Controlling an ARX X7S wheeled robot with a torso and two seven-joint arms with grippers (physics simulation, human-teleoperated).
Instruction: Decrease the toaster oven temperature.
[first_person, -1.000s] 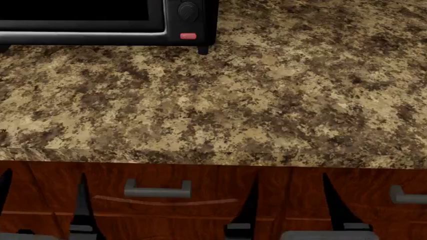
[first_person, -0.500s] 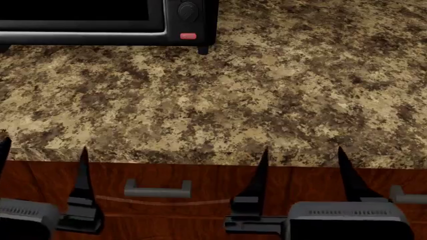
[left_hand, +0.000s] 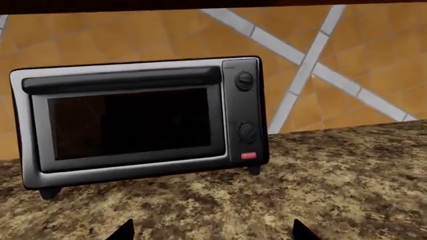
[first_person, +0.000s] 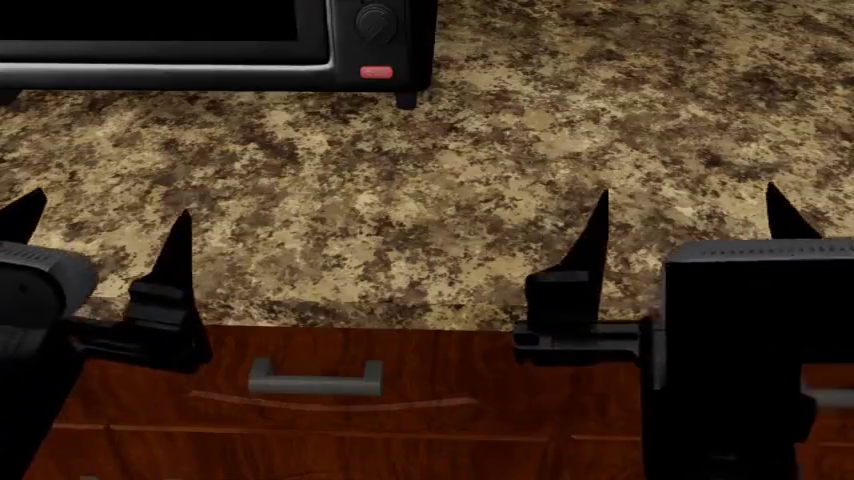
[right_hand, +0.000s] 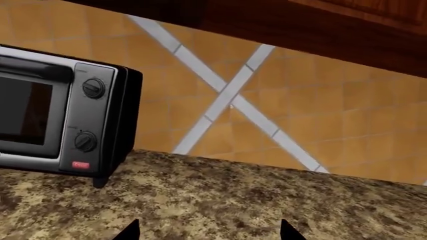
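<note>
Well, the toaster oven sits at the counter's back edge against the tiled wall: black, dark glass door, silver trim, two round knobs over a red button whose lettering is unreadable. Both grippers, left and right, hover over the front edge, jaws released and empty.

Toaster oven on counter (far left), hands near edge

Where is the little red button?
The red button sits at the bottom of the toaster oven control panel, just under the lower knob; in the head view it shows at the top, left of centre, above the countertop.
</note>
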